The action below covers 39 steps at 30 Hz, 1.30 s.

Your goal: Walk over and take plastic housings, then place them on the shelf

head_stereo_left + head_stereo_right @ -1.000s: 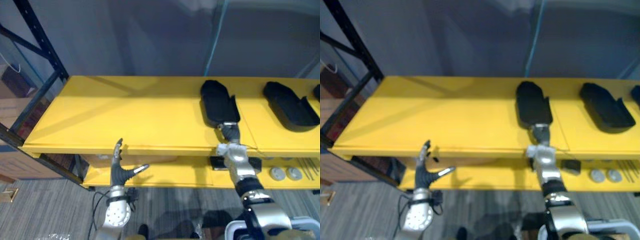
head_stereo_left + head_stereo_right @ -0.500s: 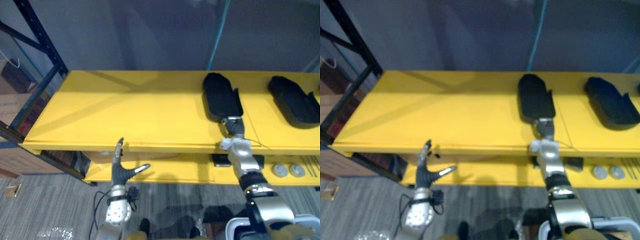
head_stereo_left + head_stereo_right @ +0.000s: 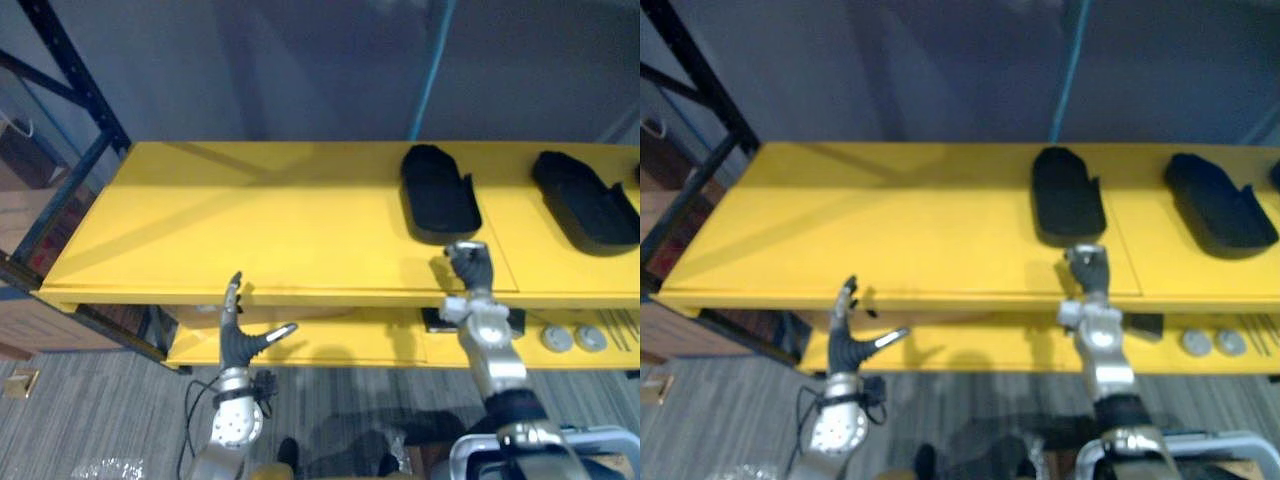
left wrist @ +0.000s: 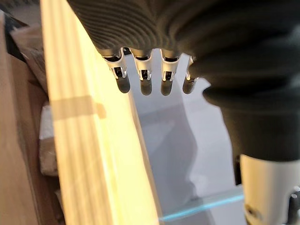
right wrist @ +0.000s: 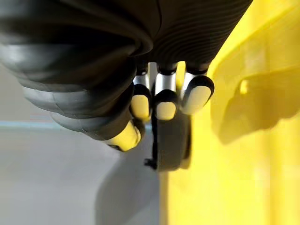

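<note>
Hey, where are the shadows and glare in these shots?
Left eye view: diagonal shadow bands cross the yellow shelf, left of the plastic housing. Left wrist view: bright light washes the shelf's edge pale.

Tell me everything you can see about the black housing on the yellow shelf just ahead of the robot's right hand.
The black housing looks like a matte dark plastic shell, elongated, rounded at its far end, with a notch on its right edge. It lies flat on the yellow shelf, lengthwise front to back. Nothing touches it: the right hand is just in front, apart from it.
</note>
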{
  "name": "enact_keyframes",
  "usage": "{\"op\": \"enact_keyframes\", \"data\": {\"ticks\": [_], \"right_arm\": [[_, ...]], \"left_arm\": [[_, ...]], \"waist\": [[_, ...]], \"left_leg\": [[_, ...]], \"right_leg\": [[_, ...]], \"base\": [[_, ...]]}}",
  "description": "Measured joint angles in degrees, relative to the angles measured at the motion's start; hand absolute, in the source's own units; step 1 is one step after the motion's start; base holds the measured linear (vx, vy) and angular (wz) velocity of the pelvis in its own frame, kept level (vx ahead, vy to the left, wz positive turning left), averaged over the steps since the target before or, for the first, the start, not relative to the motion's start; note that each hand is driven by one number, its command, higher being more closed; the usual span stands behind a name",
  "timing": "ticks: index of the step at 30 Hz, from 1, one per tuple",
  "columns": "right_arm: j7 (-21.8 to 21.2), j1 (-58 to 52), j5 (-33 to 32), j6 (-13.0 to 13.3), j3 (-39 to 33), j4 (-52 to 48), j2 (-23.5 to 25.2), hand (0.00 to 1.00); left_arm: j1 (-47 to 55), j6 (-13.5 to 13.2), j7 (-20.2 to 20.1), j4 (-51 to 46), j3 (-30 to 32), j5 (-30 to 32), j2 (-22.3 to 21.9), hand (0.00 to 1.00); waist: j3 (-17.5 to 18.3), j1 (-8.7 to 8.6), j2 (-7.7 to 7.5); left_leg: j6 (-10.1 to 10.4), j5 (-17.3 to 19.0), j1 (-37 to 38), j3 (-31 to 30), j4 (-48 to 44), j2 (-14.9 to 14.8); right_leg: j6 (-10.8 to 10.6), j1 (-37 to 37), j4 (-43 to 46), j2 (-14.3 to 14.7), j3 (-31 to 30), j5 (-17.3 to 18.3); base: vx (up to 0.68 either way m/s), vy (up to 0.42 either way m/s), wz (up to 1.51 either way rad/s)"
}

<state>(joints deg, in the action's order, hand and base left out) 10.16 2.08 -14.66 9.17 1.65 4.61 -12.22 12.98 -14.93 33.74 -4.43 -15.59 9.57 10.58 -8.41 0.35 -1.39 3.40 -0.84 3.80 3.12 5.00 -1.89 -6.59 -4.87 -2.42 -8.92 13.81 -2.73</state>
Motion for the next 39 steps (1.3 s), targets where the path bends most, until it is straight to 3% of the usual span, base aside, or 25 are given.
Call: {"op": "enact_keyframes", "data": {"ticks": [5,6,7,13,17,39], "right_arm": [[-3.39,-9.85,-1.80,-0.55,0.09,-10.51,2.61,1.00],[-3.99,-10.81,-2.43,-0.54,0.11,-11.45,3.12,1.00],[-4.54,-12.40,-3.01,-0.53,0.49,-13.04,4.23,0.00],[-6.28,-15.42,-4.43,-0.27,5.79,-15.29,6.25,0.00],[-6.07,-15.23,-4.84,1.59,6.40,-15.28,6.46,0.00],[-2.43,-11.96,-3.60,2.35,10.10,-10.66,6.71,0.00]], "left_arm": [[0.35,0.01,-0.03,-0.20,0.91,0.58,-0.83,0.00],[0.37,0.01,-0.01,-0.28,0.94,0.59,-1.05,0.00],[0.48,0.03,0.01,-0.66,0.95,0.60,-1.23,0.00],[0.62,0.31,1.60,-2.08,1.20,0.58,-2.47,0.00],[0.64,1.05,1.59,-2.08,1.11,0.58,-2.57,0.00],[0.63,1.21,1.92,-2.30,1.85,-0.62,-2.68,0.00]], "waist": [[2.81,-2.93,-2.57],[2.97,-2.89,-2.73],[3.14,-2.80,-2.91],[4.67,-2.82,-1.63],[5.22,-2.80,-0.83],[7.24,-2.75,-1.14]], "left_leg": [[0.28,0.56,0.38,2.47,-0.01,-0.48],[0.25,0.56,0.48,2.75,-0.02,-0.51],[0.21,0.65,0.76,3.29,-0.03,-0.52],[0.40,1.36,1.07,4.55,-0.01,-0.49],[0.36,1.35,1.07,4.62,-0.01,-0.54],[0.17,0.44,0.06,2.88,0.03,-0.17]], "right_leg": [[-0.03,1.02,0.00,0.46,-2.34,0.03],[-0.02,1.10,0.01,0.51,-2.67,0.02],[-0.03,1.16,0.01,0.53,-3.13,0.02],[-0.04,1.64,0.01,0.57,-4.45,0.02],[-0.04,1.71,0.01,0.62,-4.49,0.02],[-0.05,1.95,0.05,0.33,-2.86,0.03]], "base": [[0.03,-0.003,-0.28],[0.03,0.000,-0.16],[0.02,0.008,-0.21],[0.02,0.007,-0.11],[0.00,-0.001,-0.02],[0.00,-0.001,0.04]]}}
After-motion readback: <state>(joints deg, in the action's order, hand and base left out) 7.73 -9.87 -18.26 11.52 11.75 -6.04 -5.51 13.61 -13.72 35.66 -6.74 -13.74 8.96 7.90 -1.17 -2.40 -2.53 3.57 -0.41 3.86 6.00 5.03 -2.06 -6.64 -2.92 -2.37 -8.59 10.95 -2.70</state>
